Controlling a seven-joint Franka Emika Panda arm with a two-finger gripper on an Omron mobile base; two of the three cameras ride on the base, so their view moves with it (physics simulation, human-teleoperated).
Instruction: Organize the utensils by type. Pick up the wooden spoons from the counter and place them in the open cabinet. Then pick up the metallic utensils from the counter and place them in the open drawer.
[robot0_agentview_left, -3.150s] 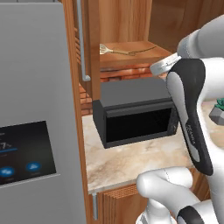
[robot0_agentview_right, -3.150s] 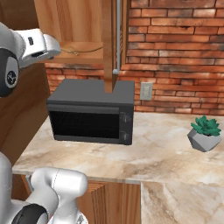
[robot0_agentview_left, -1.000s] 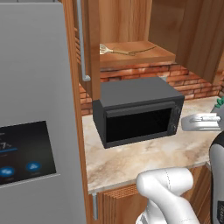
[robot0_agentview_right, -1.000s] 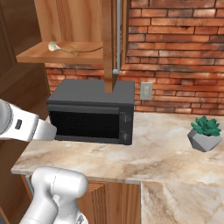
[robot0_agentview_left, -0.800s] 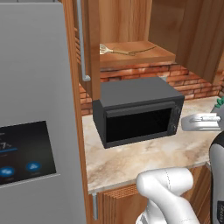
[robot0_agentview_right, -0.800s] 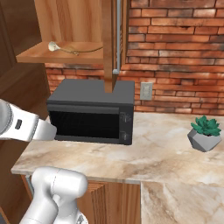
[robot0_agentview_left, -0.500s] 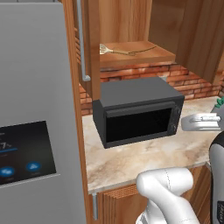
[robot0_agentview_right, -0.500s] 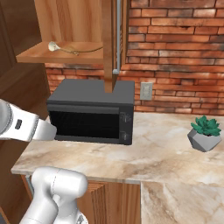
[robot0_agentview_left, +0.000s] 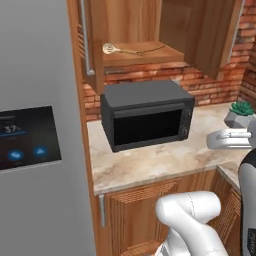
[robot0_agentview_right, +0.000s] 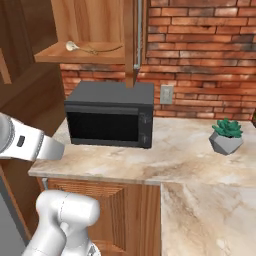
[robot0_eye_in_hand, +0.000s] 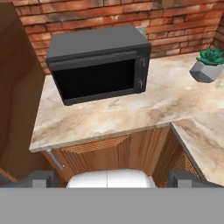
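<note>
A wooden spoon with a pale bowl lies on the shelf of the open cabinet, and it shows on that shelf as the spoon in the right base view too. My gripper hangs low in front of the counter, looking back at it, with its fingertips far apart and nothing between them. The beige counter carries no spoon where I can see it. The metallic utensils and the open drawer are out of view.
A black microwave stands on the counter under the cabinet. A potted plant sits at the right by the brick wall. The grey fridge fills the left. An open cabinet door juts out at upper right.
Three seconds ago the arm reached up to the cabinet shelf; it has since swung down and away to the right. Over the last second my base has backed away from the counter.
</note>
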